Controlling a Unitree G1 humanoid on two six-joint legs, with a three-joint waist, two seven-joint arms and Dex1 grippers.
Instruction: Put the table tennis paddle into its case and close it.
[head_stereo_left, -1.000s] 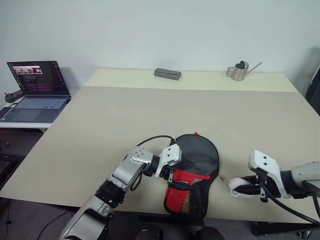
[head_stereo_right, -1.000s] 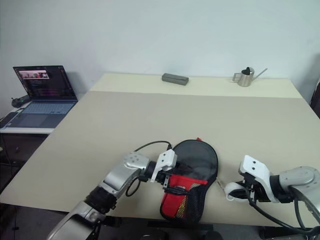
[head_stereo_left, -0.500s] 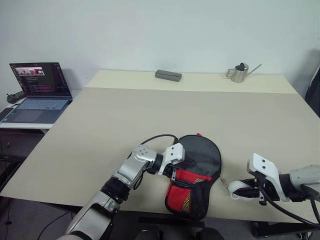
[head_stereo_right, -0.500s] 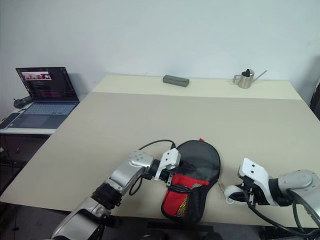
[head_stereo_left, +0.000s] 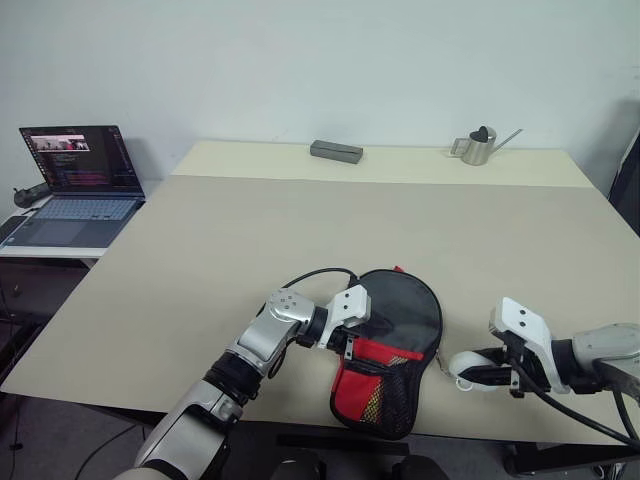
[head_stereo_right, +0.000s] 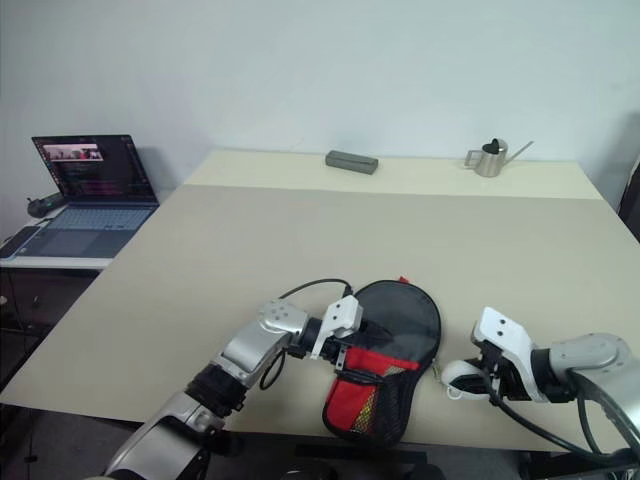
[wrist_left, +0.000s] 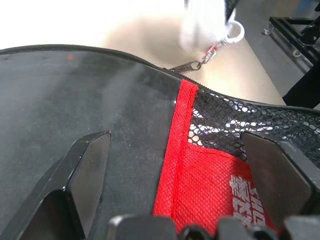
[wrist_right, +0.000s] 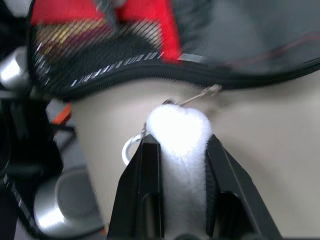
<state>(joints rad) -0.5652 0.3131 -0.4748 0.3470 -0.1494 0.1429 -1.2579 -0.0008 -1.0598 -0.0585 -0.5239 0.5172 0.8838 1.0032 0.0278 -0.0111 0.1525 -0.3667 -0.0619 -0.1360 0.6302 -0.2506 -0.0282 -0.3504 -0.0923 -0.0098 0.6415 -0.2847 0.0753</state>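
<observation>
While the case (head_stereo_left: 389, 350) lies near the front edge of the bench (head_stereo_left: 300, 230), its rounded black end points toward the wall and its red-panelled mesh end hangs a little over the edge. Whether the table tennis paddle is inside I cannot tell; the black surface under the left gripper could be fabric or rubber. Red trim runs across the case where the dark part meets the mesh. A zip pull (wrist_left: 187, 65) sticks out from the case's right side, with a small ring and a white fluffy ball charm (wrist_right: 178, 131) clipped to it.

That charm sits between the two black fingers of the right gripper (head_stereo_left: 478, 371), which pinches it just off the case's right edge, low over the bench. The left gripper (head_stereo_left: 350, 335) rests against the case's left side, fingers (wrist_left: 87, 170) spread wide, one over the dark part and the other over the red mesh.

Farther back, a grey oblong block (head_stereo_left: 335, 149) lies near the wall, and a small metal watering can (head_stereo_left: 481, 142) stands well to its right. Off the bench's left side, an open laptop (head_stereo_left: 68, 185) sits on a lower table.
</observation>
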